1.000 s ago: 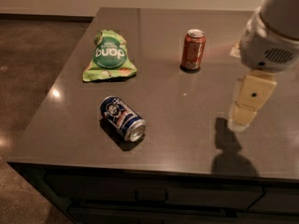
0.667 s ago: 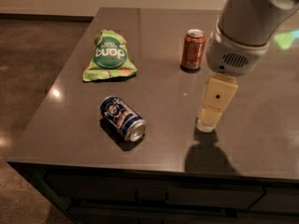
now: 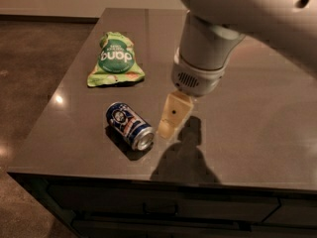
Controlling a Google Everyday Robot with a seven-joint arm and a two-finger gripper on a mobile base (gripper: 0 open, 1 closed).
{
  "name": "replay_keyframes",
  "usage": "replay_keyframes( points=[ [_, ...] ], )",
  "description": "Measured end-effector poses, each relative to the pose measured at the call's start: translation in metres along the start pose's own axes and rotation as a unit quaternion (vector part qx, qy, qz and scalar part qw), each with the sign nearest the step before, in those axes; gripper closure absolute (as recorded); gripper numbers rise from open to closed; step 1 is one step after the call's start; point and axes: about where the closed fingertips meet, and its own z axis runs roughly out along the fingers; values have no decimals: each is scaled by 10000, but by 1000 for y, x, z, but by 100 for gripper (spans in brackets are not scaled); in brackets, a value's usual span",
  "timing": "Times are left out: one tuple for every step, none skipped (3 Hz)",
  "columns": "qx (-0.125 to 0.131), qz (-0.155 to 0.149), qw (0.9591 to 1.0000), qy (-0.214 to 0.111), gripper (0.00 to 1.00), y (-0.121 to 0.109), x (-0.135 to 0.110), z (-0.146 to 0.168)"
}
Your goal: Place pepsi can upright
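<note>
The pepsi can [image 3: 129,125] lies on its side on the dark table [image 3: 247,133], near the front edge, its silver end pointing to the front right. My gripper [image 3: 171,120] hangs from the big white arm [image 3: 208,53], just to the right of the can and close above the table. It is not touching the can.
A green snack bag [image 3: 115,59] lies flat at the table's back left. The arm covers the back middle of the table, and the reddish-orange can is hidden behind it. The table's front edge runs just below the can.
The arm and gripper have swung left across the table, from its right side to right beside the pepsi can. The arm now hides the reddish-orange can. The pepsi can has not moved.
</note>
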Motion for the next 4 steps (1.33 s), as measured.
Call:
replay_keyframes(
  points=[
    [-123,372,9992,-13,0,14,-21,11],
    [-277,518,9983,32,0,27,-42,23],
    [-403,549,9977,70,0,39,-61,33],
    [-497,554,9971,138,0,47,-77,42]
  ],
)
